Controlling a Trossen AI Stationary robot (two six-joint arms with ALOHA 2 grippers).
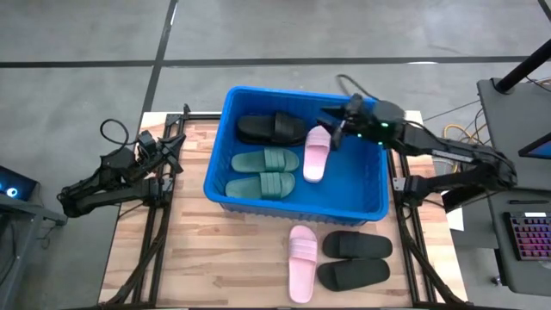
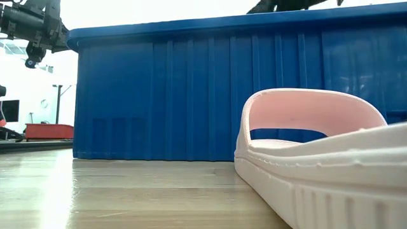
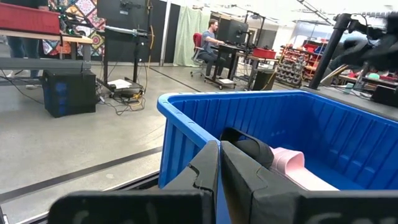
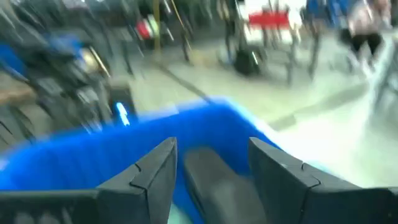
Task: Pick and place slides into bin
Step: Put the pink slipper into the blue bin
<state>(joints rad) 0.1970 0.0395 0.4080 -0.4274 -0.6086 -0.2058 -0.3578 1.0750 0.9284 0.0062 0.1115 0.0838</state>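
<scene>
My right gripper (image 1: 334,129) hangs over the blue bin (image 1: 370,211), above its far right part, and its fingers (image 4: 155,171) stand spread with nothing between them. Under it lies a pink slide (image 1: 316,153), along the bin floor, well below my fingertips; I am not touching it. In my right wrist view a black slide (image 4: 211,180) shows between my two fingers, farther off against the bin's wall.

The bin already carries four slides: the black one (image 1: 270,128) at the far side, the two dark green slides (image 1: 264,172) side by side on the left part, and the pink one to their right. The bin's tall ribbed wall stands between my arm and the slides left out on the wooden table (image 1: 215,258).

Those lie in front of the bin, near the table's front edge: a second pink slide (image 1: 301,263), and just right of it two black slides (image 1: 355,260), one behind the other. In the low view the pink one on the table (image 2: 318,159) fills the foreground with the bin wall behind it.

My left gripper (image 1: 172,148) waits at the table's left edge, beside the bin's left wall, fingers (image 3: 208,171) pressed together on nothing. Beyond the bin, in the room, a person (image 3: 210,34) sits at a desk.
</scene>
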